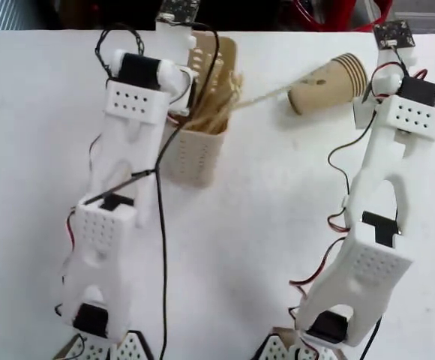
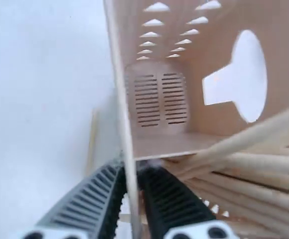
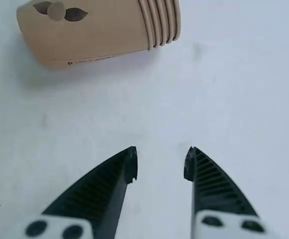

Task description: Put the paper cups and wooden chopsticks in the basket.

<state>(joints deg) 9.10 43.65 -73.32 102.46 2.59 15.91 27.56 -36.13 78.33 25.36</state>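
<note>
The perforated plastic basket (image 1: 195, 150) stands at the back centre with several wooden chopsticks (image 1: 211, 111) leaning out of it. My left gripper (image 1: 180, 46) is at its left side wall. In the left wrist view this gripper (image 2: 129, 167) is astride the thin edge of the basket's side wall (image 2: 184, 30); chopsticks (image 2: 244, 164) lie inside. A stack of brown paper cups (image 1: 328, 81) lies on its side to the right of the basket. My right gripper (image 3: 159, 167) is open above the bare table a short way from the cups (image 3: 99, 30).
One chopstick (image 1: 266, 96) pokes out of the basket toward the cups. Another stick (image 2: 90, 144) lies on the table outside the basket wall. The white table (image 1: 262, 225) stretches between the two arms. Black cables (image 1: 161, 225) trail along the left arm.
</note>
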